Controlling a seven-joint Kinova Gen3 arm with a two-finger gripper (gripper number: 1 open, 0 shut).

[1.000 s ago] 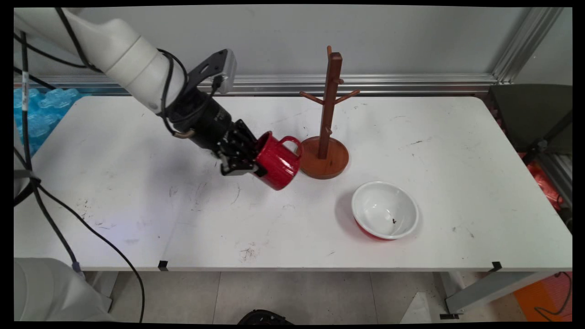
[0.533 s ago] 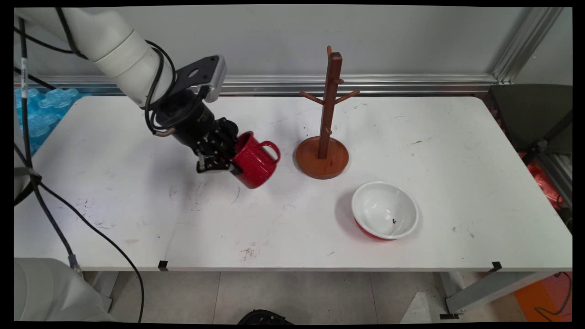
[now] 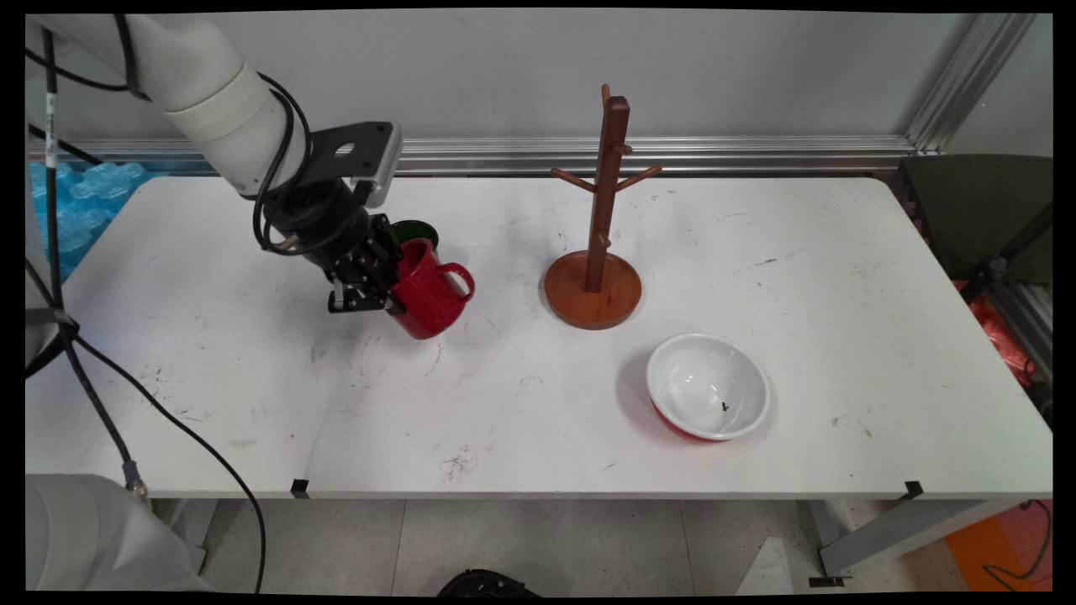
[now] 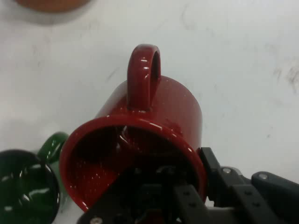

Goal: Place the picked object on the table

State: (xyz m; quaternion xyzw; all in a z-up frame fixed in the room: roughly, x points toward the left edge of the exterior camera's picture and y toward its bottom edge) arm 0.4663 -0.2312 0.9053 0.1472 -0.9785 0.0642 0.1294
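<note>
Wall: plain light grey wall [image 3: 504, 67] behind everything, no windows in sight.
Rail: ribbed aluminium rail [image 3: 656, 153] running along the wall's foot, plus a slanted aluminium post [image 3: 967, 76] going up at the right.
Bench: white bench [image 3: 841, 277] with rounded corners, pretty scuffed, dark marks all over, and little black tape tabs [image 3: 299, 486] on the near edge.
Floor: pale grey tiles [image 3: 538, 546] under the near edge, one grey bench leg [image 3: 891, 533] angled out at the right.
Left side: blue bubble wrap [image 3: 80, 206] past the bench end.
Right side: dark chair-ish thing [image 3: 975, 210], some orange stuff [image 3: 1000, 332] lower down.
Light: even, soft shadows.
</note>
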